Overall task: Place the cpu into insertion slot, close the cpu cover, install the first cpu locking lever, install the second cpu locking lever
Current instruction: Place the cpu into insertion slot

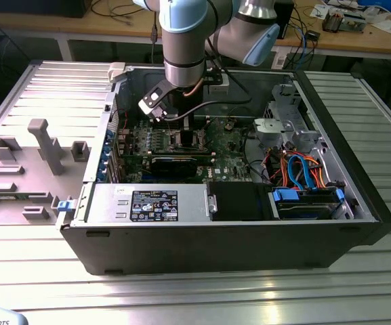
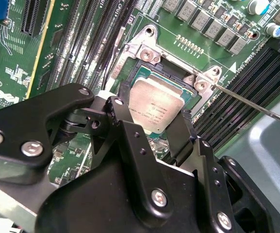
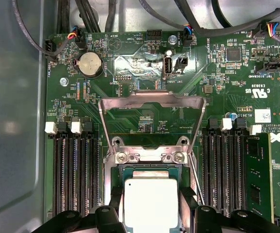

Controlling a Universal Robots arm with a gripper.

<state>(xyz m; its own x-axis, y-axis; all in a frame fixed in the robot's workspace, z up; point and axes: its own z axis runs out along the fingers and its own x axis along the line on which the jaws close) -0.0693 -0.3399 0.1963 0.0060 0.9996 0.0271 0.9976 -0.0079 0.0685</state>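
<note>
Currently on step one, by my read: cpu placement. Gripper (image 2: 152,116) is down inside the pc case (image 1: 249,237), fingers (image 2: 125,124) closed against two opposite edges of the cpu (image 3: 151,206), so it's gripping the chip. Chip is over the insertion slot (image 3: 149,156), metal top up, square with the rim. Can't tell from either wrist view whether it's fully seated or just above the contacts.

Cpu cover (image 3: 152,98) is flipped open, standing off the slot's edge on the side away from the gripper body. One locking lever (image 2: 251,103) sticks out unlatched beside the slot, across the memory slots (image 3: 74,179). Steps two to four not done.

Next move, as I judge it, calls for the chip flat and aligned in the slot before the fingers let go, with no side load on the contacts.

In the exterior view the gripper sits at 12 o'clock from the power supply (image 1: 148,203) and 10 o'clock from the blue drive cables (image 1: 303,169).
</note>
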